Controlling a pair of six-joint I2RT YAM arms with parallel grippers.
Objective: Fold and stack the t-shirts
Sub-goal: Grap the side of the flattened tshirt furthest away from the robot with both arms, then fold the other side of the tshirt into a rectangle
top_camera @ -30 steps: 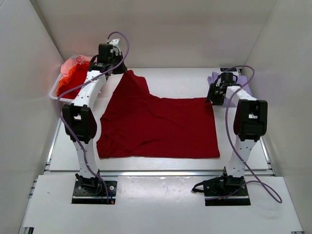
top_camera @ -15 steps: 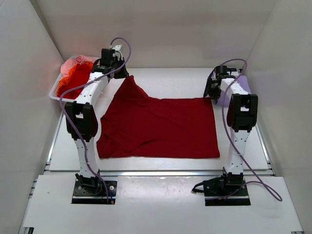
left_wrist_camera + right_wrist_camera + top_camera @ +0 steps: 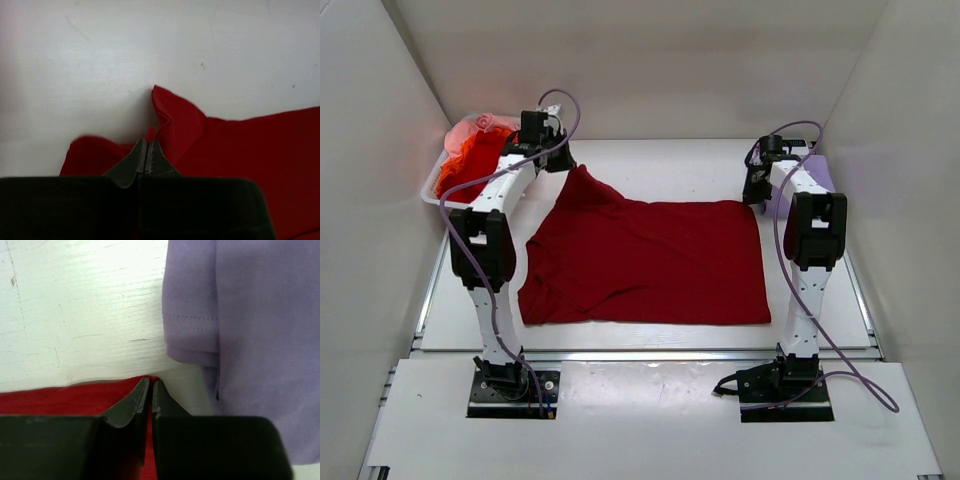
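Note:
The large dark red t-shirt (image 3: 650, 260) lies spread flat across the middle of the table. My left gripper (image 3: 563, 163) is shut on its far left corner, which rises in a small peak; in the left wrist view the jaws (image 3: 147, 146) are closed with red cloth (image 3: 240, 150) around them. My right gripper (image 3: 751, 198) is shut on the far right corner; in the right wrist view (image 3: 151, 386) red cloth (image 3: 60, 400) shows between the fingers. The pale lavender shirt (image 3: 823, 176) (image 3: 250, 340) lies folded just right of it. Orange-red (image 3: 470, 165) and pink (image 3: 480, 125) shirts sit in the basket.
The white plastic basket (image 3: 432, 190) stands at the far left corner, beside my left arm. White walls enclose the table on the left, the back and the right. The table's near edge runs just in front of the shirt's near hem.
My left gripper has come down and slightly toward the near side, and the shirt's raised corner has sunk lower. My right gripper has closed on its corner.

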